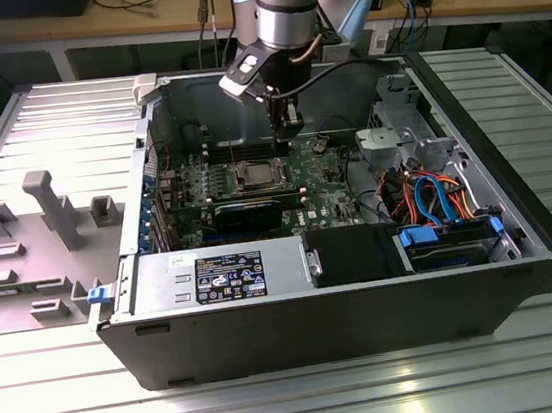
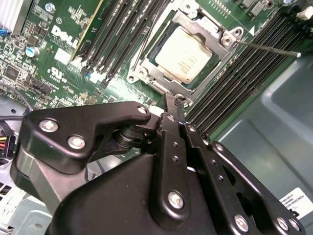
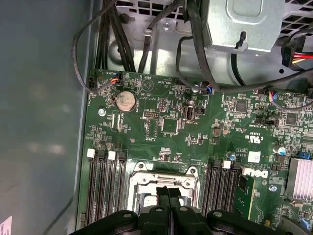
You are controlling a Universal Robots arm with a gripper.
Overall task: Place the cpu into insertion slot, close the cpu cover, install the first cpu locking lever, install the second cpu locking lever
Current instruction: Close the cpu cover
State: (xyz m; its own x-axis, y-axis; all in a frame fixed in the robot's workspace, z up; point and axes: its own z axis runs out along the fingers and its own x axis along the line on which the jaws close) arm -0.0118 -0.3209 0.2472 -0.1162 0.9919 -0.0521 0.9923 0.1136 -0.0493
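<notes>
The cpu [image 2: 183, 54], a flat square chip with a silvery-tan top, lies in the insertion slot [image 2: 138, 74] on the green board. The cpu cover [image 2: 208, 29], a silvery frame, lies down around the chip's edges. A thin metal locking lever [image 2: 269, 49] sticks out from the slot's corner over the memory slots. My gripper [image 2: 174, 100] hovers at the slot's near corner, fingers pressed together, nothing visible between them. In the exterior view the gripper [image 1: 288, 124] hangs inside the open case just behind the slot [image 1: 257, 176]. In the first wrist view the shut fingertips [image 3: 168, 192] overlap the cover [image 3: 164, 178].
Long black memory slots [image 2: 244, 78] flank the socket on both sides. A long black card [image 1: 251, 209] lies in front of it. Cables and a drive cage [image 1: 399, 141] fill the exterior view's right; the case wall [image 3: 44, 122] stands close by. A grey parts tray [image 1: 28, 237] sits outside.
</notes>
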